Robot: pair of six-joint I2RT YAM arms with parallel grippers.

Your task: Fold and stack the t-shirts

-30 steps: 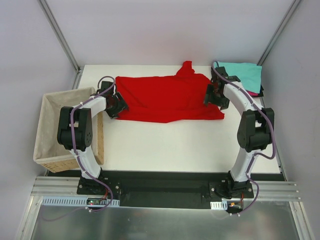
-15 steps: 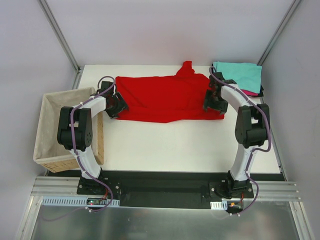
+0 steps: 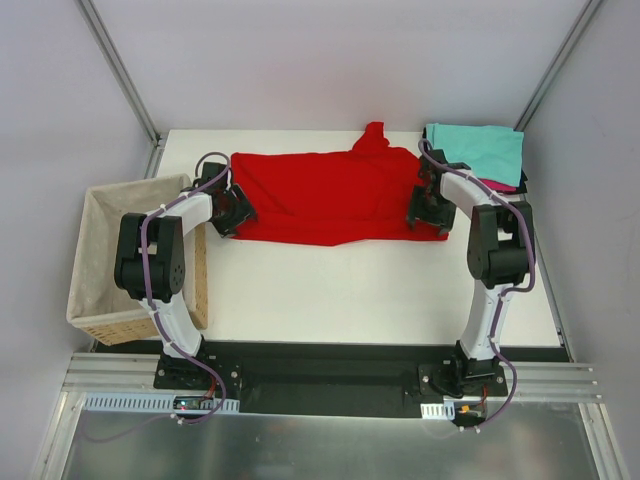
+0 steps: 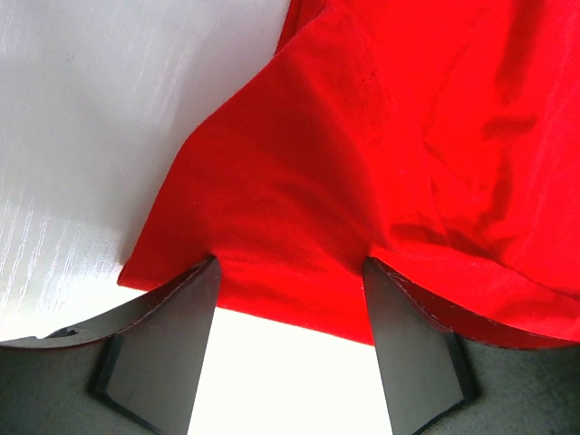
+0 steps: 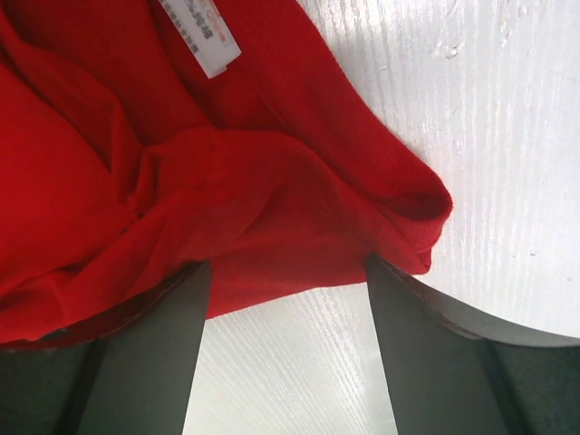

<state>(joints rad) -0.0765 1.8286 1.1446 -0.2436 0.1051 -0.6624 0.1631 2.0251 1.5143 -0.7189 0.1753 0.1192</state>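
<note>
So that I can fold it evenly, the left gripper (image 4: 290, 263) and right gripper (image 5: 288, 263) straddle the ends of the red t-shirt (image 3: 330, 195) at upper centre, both spread and apparently not pinching.

Left arm (image 3: 172, 318) & right arm (image 3: 483, 320): white links, blk joints, purple cables; dark grey flat fingers (image 4: 159, 353).
</note>
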